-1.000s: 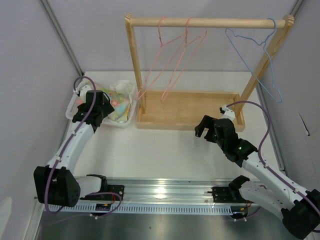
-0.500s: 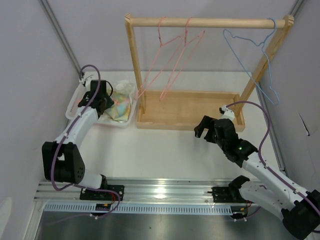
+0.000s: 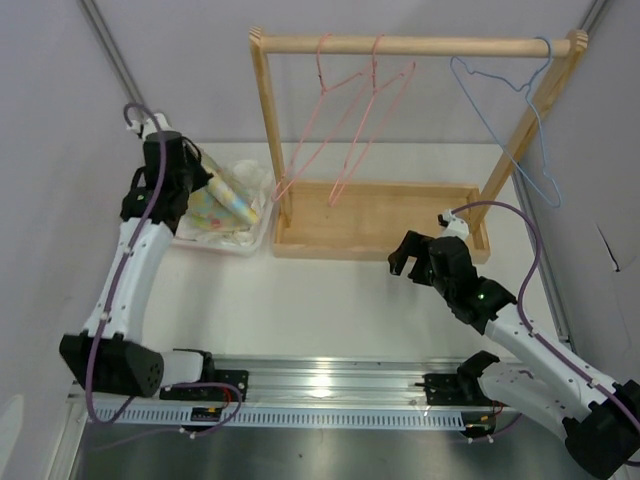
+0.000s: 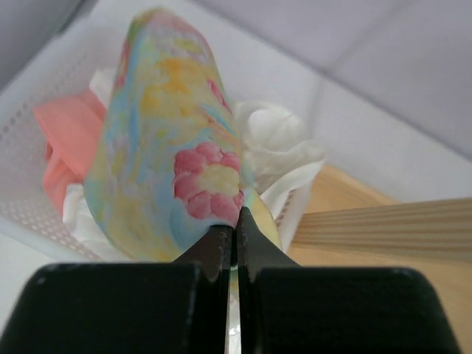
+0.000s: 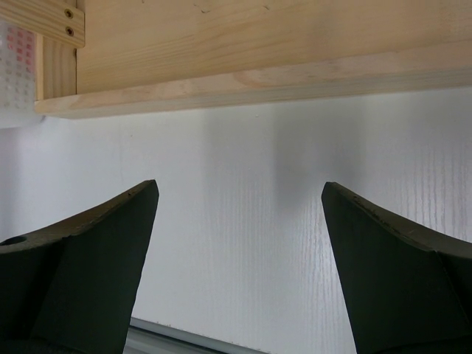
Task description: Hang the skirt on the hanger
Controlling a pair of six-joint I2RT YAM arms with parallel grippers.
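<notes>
- Table: the basket and the rack both stand toward its far side, with my arms bolted at the near edge.
- Wooden rack: the top view gets the whole thing, bar and tray. My right wrist cam only catches an edge of the tray and some bare table.
- White basket: sits just left of the rack, and this is where the skirt is.
- Skirt: held up over the basket by a fold. Can't tell if its lower end touches the pile. I'd say the grab is done. Carrying it across and getting it onto the hanger is all left.
- Hanger: the light-blue wire one, hooked at the right end of the bar, well apart from the skirt. Only the top view shows it.
- Left tool: pressed together, pinching the skirt. Its wrist cam also shows a white cloth and a coral cloth underneath.
- Right tool: spread wide, holding nothing, over the table near the tray.
</notes>
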